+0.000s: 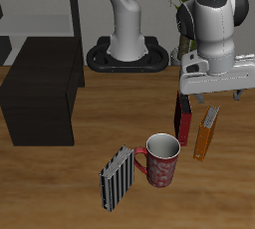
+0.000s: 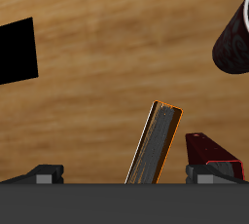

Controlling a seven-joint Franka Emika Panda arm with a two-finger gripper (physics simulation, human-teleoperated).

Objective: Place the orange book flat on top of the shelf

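The orange book (image 1: pixel 206 133) stands upright and slightly tilted on the wooden table, beside the dark red-and-black book (image 1: pixel 183 121). My gripper (image 1: pixel 211 101) hangs just above the orange book with its jaws wide open. In the wrist view the orange book (image 2: pixel 156 146) shows edge-on between my fingertips (image 2: pixel 44 173), untouched, and the gripper (image 2: pixel 126 175) holds nothing. The shelf (image 1: pixel 40 99), a low black cabinet with a flat top, stands far across the table; it does not show in the wrist view (image 2: pixel 17 51).
A red patterned mug (image 1: pixel 163 160) stands near the books, toward the table's front edge; it also shows in the wrist view (image 2: pixel 233 38). A black-and-white striped book (image 1: pixel 118 180) stands beside the mug. A tall dark shelving frame (image 1: pixel 40 14) rises behind the cabinet.
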